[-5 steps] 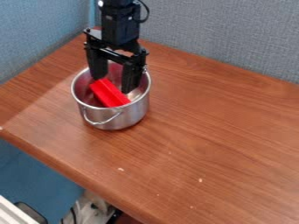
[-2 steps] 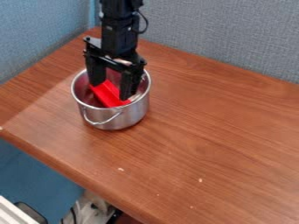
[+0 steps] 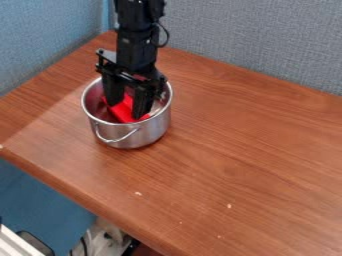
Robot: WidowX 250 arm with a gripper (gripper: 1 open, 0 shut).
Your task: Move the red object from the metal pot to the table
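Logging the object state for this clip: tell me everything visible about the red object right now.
The red object is a small, bright red, plastic-looking piece, elongated and angular. It lies tilted inside the metal pot, toward the near side, mostly hidden by the black pincer, whose fingers reach down into the pot on either side of it. Only patches of red show between and below them. Whether the fingers already touch it cannot be told.

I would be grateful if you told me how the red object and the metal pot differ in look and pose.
The red object is small, bright red and angular; the metal pot is larger, round and shiny silver. The red object lies slanted inside; the pot stands upright on the table. The gripper reaches into the pot around the red object.
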